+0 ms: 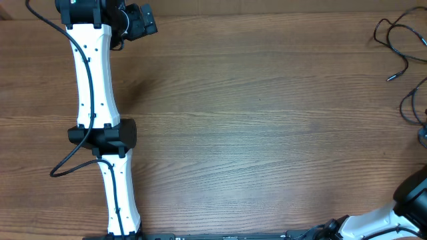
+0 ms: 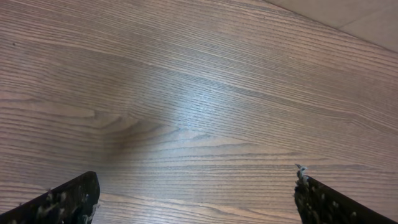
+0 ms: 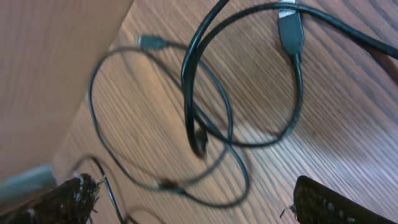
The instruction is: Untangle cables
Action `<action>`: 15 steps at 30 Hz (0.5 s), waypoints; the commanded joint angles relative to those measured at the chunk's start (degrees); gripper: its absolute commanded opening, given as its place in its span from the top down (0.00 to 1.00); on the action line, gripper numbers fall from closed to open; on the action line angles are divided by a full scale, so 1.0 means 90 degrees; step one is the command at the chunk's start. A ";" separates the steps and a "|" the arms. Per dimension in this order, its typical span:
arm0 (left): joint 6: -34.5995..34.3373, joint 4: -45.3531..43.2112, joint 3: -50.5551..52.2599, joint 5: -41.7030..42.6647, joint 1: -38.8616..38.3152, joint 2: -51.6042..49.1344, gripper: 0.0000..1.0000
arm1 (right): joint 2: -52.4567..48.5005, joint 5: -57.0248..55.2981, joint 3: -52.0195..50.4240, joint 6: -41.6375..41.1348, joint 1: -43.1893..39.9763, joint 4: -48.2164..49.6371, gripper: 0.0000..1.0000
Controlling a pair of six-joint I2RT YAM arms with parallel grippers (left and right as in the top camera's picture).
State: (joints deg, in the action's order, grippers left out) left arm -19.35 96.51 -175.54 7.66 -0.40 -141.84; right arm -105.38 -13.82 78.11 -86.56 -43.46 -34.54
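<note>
Looped thin black cables (image 3: 185, 87) on the wooden table (image 3: 348, 112), beyond two wide-apart black fingers (image 3: 68, 199)

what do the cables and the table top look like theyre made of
Cables: black, smooth, slightly glossy sheath, likely rubber or plastic; they curl in loose loops. One plug has a silvery, probably metal tip. Table: brown wood grain, faint sheen; solid wood or laminate, cannot tell.

This looks like a robotics lab bench: a wood-grain table (image 1: 267, 133) bears two white-and-black robot arms, left arm (image 1: 93, 73) and right arm (image 1: 380, 223), with thin cables (image 1: 393, 77) loose at the far right.
</note>
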 commanded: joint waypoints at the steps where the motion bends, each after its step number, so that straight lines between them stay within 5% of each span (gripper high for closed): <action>1: -0.0039 0.0017 -0.0136 -0.0068 -0.0041 0.0223 0.00 | -0.0384 -0.0503 0.0068 -0.0568 0.0000 0.0148 0.00; 15: -0.0039 0.0017 -0.0136 -0.0068 -0.0041 0.0223 0.00 | -0.1200 -0.0459 0.0068 -0.0189 0.0000 0.0935 0.00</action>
State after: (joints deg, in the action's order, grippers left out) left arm -19.35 96.51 -175.54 7.66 -0.40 -141.84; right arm -115.61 -16.84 78.11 -90.21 -43.46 -27.33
